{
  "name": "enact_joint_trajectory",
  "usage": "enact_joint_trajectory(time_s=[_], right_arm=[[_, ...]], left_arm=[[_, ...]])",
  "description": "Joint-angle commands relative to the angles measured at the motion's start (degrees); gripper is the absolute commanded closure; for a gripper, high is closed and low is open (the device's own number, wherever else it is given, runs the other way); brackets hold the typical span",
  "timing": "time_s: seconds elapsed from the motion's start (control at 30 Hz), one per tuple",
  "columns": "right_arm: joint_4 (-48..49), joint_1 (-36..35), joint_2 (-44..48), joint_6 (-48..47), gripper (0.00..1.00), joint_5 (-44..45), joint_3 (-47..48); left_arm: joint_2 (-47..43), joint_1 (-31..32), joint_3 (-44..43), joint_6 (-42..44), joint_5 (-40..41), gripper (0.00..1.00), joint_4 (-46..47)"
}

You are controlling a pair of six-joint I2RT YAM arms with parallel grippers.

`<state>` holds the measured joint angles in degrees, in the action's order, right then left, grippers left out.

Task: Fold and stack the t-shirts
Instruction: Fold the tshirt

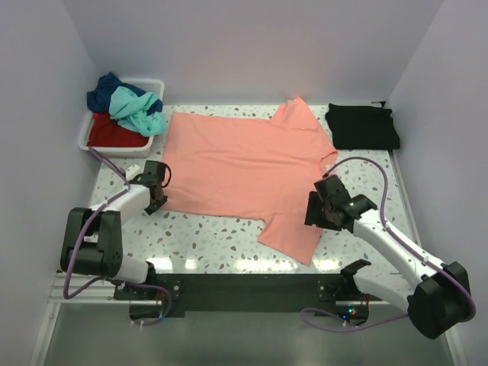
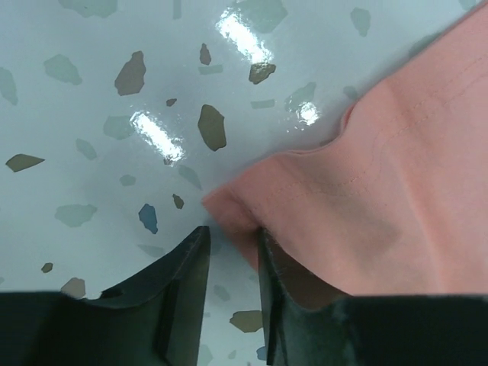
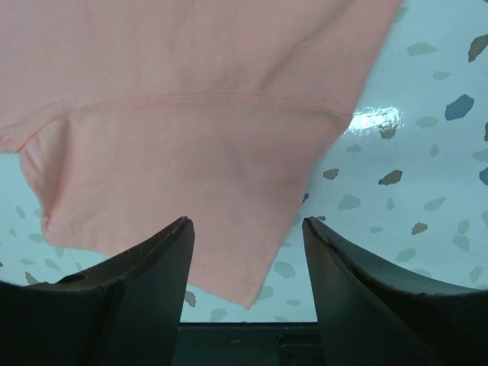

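Observation:
The salmon-pink t-shirt (image 1: 244, 168) lies spread flat on the speckled table, one sleeve pointing to the near edge. My left gripper (image 1: 158, 201) sits at its near-left hem corner. In the left wrist view (image 2: 232, 231) the jaws stand a narrow gap apart, with that corner (image 2: 229, 206) at the tips and table showing between them. My right gripper (image 1: 313, 216) is part open over the near sleeve (image 3: 229, 175), holding nothing (image 3: 246, 221). A folded black t-shirt (image 1: 364, 126) lies at the back right. Teal (image 1: 137, 110), navy (image 1: 103, 93) and red (image 1: 114, 134) shirts are piled in the bin.
The white plastic bin (image 1: 82, 139) stands at the back left against the wall. Walls close in the table on the left, back and right. Bare speckled table (image 1: 213, 236) shows along the near edge between the arms.

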<state>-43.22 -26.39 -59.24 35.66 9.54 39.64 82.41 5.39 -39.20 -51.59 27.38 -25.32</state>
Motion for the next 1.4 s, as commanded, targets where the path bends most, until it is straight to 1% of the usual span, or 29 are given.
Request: enact_joint_trajectory(time_s=[0.0, 0.03, 0.07, 0.13, 0.17, 0.27, 0.43, 0.6, 0.7, 0.77, 0.9, 0.97, 1.1, 1.23, 1.37], right_arm=[[-1.25, -1.82, -0.26, 2.40, 0.37, 2.32, -1.05], [-1.25, -2.26, -0.61, 2.75, 0.37, 2.41, -1.14], [-1.16, -2.35, -0.70, 2.92, 0.37, 2.33, -1.23], [-1.07, -2.70, -0.96, 2.92, 0.37, 2.76, -1.14], [-1.16, -2.79, -1.31, 2.92, 0.37, 2.94, -1.05], [-1.16, -2.88, -2.28, 2.92, 0.37, 3.03, -0.97], [-2.30, -3.14, -1.32, 4.85, 0.38, 2.77, -1.93], [-4.05, -4.28, -1.22, 6.09, 0.39, 2.32, -2.81], [-4.67, -7.70, -1.57, 7.84, 0.42, 2.33, -2.46], [-5.38, -9.19, -1.58, 8.81, 0.45, 2.59, -2.28], [-6.61, -14.90, -1.05, 12.49, 0.46, 3.90, -3.07], [-6.79, -16.66, -1.40, 14.08, 0.47, 4.35, -4.12], [-6.61, -22.02, -2.54, 19.08, 0.54, 4.34, -5.62], [-7.14, -24.23, -4.56, 21.29, 0.54, 5.31, -6.06], [-5.92, -24.76, -5.00, 22.08, 0.53, 5.23, -6.85]], left_arm=[[2.49, -0.91, 0.09, -0.70, -1.01, 0.71, 0.62], [2.49, -0.91, 0.09, -0.70, -1.10, 0.73, 0.71], [2.58, -0.99, 0.00, -0.70, -1.18, 0.78, 0.71], [2.84, -0.99, -0.17, -0.70, -1.18, 0.83, 0.54], [3.02, -0.99, -0.09, -0.70, -1.18, 0.90, 0.45], [3.02, -0.99, 0.09, -0.61, -1.71, 1.00, 0.27], [1.35, -0.99, 0.18, -0.18, -2.50, 1.00, -1.13], [-4.36, -0.91, -0.35, 1.58, -4.78, 1.00, -2.63], [-7.00, -0.64, -1.14, 3.07, -5.93, 1.00, -3.59], [-8.49, -0.03, -1.84, 3.95, -5.84, 1.00, -4.38], [-9.99, 0.68, -2.02, 4.83, -6.19, 1.00, -5.09], [-10.17, 0.85, -2.20, 5.27, -6.46, 1.00, -5.35], [-10.43, 1.12, -2.55, 5.98, -6.28, 1.00, -5.70], [-10.78, 1.12, -2.99, 6.94, -6.11, 1.00, -5.88], [-10.69, 1.12, -2.90, 7.56, -6.02, 1.00, -5.62]])
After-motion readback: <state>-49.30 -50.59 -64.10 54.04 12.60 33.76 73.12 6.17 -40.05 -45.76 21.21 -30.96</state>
